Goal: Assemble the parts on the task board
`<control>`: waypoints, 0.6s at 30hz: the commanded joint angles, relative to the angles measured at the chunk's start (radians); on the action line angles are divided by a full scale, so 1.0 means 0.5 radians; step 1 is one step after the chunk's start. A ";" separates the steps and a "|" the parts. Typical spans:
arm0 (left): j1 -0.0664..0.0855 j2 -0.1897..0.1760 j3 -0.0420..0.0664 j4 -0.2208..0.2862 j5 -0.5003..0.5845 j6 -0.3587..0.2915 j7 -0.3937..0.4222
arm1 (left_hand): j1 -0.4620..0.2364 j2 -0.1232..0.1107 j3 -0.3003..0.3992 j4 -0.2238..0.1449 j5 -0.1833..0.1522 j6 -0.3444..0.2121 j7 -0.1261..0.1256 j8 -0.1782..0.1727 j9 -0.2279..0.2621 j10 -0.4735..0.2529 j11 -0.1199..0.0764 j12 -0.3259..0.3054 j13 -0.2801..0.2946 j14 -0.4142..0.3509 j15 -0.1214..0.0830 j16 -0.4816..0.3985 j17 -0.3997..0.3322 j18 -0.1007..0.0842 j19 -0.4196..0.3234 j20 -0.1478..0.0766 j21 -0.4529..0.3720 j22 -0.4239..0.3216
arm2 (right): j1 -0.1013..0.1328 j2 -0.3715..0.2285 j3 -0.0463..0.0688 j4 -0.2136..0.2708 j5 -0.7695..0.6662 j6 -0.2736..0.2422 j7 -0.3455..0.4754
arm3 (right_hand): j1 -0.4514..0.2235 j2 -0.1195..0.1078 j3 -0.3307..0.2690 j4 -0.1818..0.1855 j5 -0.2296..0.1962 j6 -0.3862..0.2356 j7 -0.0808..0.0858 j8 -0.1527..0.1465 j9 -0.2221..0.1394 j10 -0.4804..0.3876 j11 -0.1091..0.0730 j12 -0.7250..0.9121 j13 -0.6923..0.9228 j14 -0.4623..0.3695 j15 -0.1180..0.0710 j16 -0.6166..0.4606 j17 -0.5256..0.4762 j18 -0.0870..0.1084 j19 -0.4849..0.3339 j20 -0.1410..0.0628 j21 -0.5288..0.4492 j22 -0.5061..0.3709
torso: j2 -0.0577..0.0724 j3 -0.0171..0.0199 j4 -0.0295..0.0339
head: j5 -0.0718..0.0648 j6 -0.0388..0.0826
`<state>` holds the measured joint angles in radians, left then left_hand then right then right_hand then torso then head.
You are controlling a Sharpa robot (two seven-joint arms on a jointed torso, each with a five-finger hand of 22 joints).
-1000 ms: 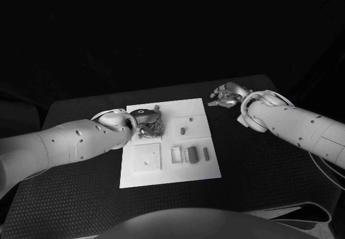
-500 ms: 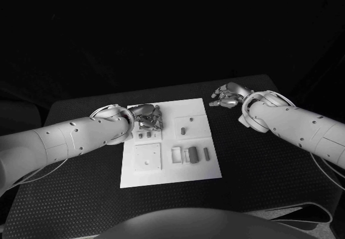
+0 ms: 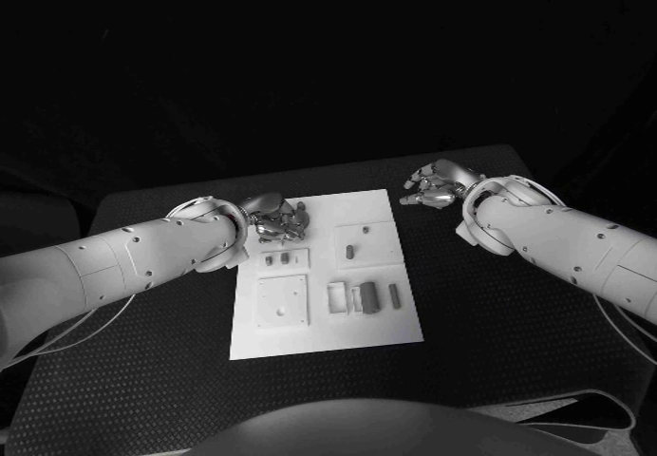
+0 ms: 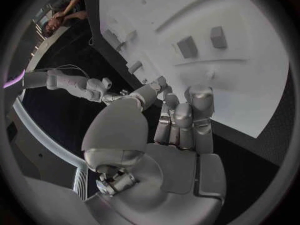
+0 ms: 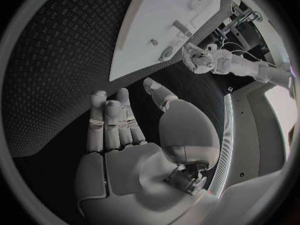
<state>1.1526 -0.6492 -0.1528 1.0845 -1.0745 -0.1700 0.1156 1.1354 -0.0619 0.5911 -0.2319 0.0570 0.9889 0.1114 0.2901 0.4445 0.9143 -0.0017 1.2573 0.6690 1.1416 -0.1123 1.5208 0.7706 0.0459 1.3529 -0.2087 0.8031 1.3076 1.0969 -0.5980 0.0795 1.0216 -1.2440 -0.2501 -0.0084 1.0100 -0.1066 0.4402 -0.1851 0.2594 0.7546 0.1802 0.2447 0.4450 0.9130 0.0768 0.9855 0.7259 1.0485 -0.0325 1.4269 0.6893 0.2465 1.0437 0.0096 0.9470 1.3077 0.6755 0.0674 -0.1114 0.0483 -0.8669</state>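
Note:
The white task board (image 3: 328, 332) lies in the middle of the black table. My left hand (image 3: 278, 220) hovers at the board's far left corner, fingers curled in. Just in front of it two small grey parts (image 3: 278, 256) sit side by side in a shallow recess; they also show in the left wrist view (image 4: 187, 46). A small cylinder and a small round piece lie in the far right recess. My right hand (image 3: 436, 185) floats off the board past its far right corner, fingers apart and empty (image 5: 137, 145).
A square plate (image 3: 281, 301) with a small hole lies at the board's near left. Several narrow grey pieces (image 3: 363, 296) lie to its right. Dark ribbed table (image 3: 520, 323) surrounds the board on all sides.
My left hand has drawn back toward the board's far left corner, uncovering the two small grey parts it was over. The right hand has barely moved.

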 commanded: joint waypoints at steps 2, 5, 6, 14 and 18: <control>0.000 -0.022 0.007 -0.019 0.115 -0.020 0.069 | -0.016 0.001 -0.010 -0.001 -0.006 -0.012 0.003 -0.008 -0.002 0.007 0.004 0.014 0.003 0.015 0.005 0.011 0.002 0.231 0.002 0.000 0.006 0.036 | -0.001 -0.002 0.000 0.003 -0.014 0.012 0.016 | -0.014 -0.001 -0.003 0.002 -0.001 0.000 0.018 0.010 -0.003 -0.016 -0.001 0.012 -0.002 -0.014 -0.001 -0.008 -0.002 0.031 -0.003 -0.009 -0.014 0.032 | 0.001 -0.0035 0.003 | 0.005 0.004; 0.000 -0.038 0.008 -0.031 0.115 -0.034 0.082 | -0.016 0.001 -0.011 -0.004 -0.006 -0.013 0.003 -0.009 -0.002 0.006 0.004 0.014 0.004 0.015 0.006 0.011 0.002 0.232 0.002 0.000 0.006 0.036 | -0.001 -0.003 0.000 0.003 -0.014 0.012 0.016 | -0.014 -0.002 -0.003 0.002 -0.001 0.000 0.018 0.010 -0.003 -0.016 -0.001 0.012 -0.002 -0.014 -0.001 -0.008 -0.002 0.031 -0.003 -0.009 -0.014 0.032 | 0.000 -0.0044 0.003 | 0.011 0.006; 0.000 -0.044 0.008 -0.036 0.115 -0.039 0.086 | -0.016 0.000 -0.011 -0.005 -0.006 -0.013 0.003 -0.009 -0.003 0.006 0.004 0.014 0.004 0.015 0.006 0.011 0.003 0.232 0.002 0.000 0.006 0.036 | -0.001 -0.004 0.000 0.003 -0.014 0.012 0.016 | -0.014 -0.002 -0.003 0.002 -0.001 -0.001 0.018 0.009 -0.003 -0.016 -0.001 0.012 -0.002 -0.014 -0.001 -0.008 -0.002 0.031 -0.003 -0.009 -0.014 0.032 | 0.000 -0.0042 0.003 | 0.013 0.006; 0.000 -0.083 0.008 -0.071 0.115 -0.045 0.097 | -0.015 -0.003 -0.013 -0.012 -0.006 -0.016 0.004 -0.010 -0.003 0.007 0.005 0.016 0.004 0.016 0.006 0.011 0.003 0.234 0.003 0.001 0.007 0.036 | -0.001 -0.006 0.000 0.003 -0.014 0.013 0.016 | -0.014 -0.002 -0.003 0.002 -0.001 -0.001 0.018 0.009 -0.003 -0.016 -0.001 0.012 -0.003 -0.014 -0.001 -0.008 -0.003 0.031 -0.003 -0.009 -0.014 0.032 | -0.001 -0.0062 0.004 | 0.034 0.008; 0.000 -0.097 0.008 -0.086 0.106 -0.053 0.105 | -0.015 -0.005 -0.014 -0.014 -0.006 -0.017 0.004 -0.011 -0.004 0.007 0.005 0.016 0.004 0.016 0.007 0.011 0.003 0.234 0.003 0.001 0.007 0.036 | -0.001 -0.007 0.000 0.004 -0.014 0.012 0.016 | -0.014 -0.002 -0.003 0.002 -0.001 -0.001 0.018 0.009 -0.003 -0.016 -0.001 0.012 -0.003 -0.014 -0.001 -0.008 -0.003 0.031 -0.003 -0.009 -0.014 0.032 | 0.000 -0.0041 0.003 | 0.043 0.007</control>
<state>1.1522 -0.6958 -0.1495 1.0441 -1.0295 -0.1844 0.1478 1.1354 -0.0619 0.5883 -0.2347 0.0572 0.9869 0.1095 0.2902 0.4443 0.9143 -0.0017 1.2614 0.6698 1.1449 -0.1090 1.5207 0.7705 0.0458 1.3545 -0.2069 0.8031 1.3074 1.0968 -0.6009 0.0795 1.0219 -1.2440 -0.2502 -0.0083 1.0100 -0.1066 0.4402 -0.1851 0.2594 0.7546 0.1802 0.2447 0.4451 0.9130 0.0768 0.9855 0.7259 1.0487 -0.0323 1.4269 0.6893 0.2465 1.0450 0.0112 0.9470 1.3078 0.6755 0.0649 -0.1099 0.0662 -0.8630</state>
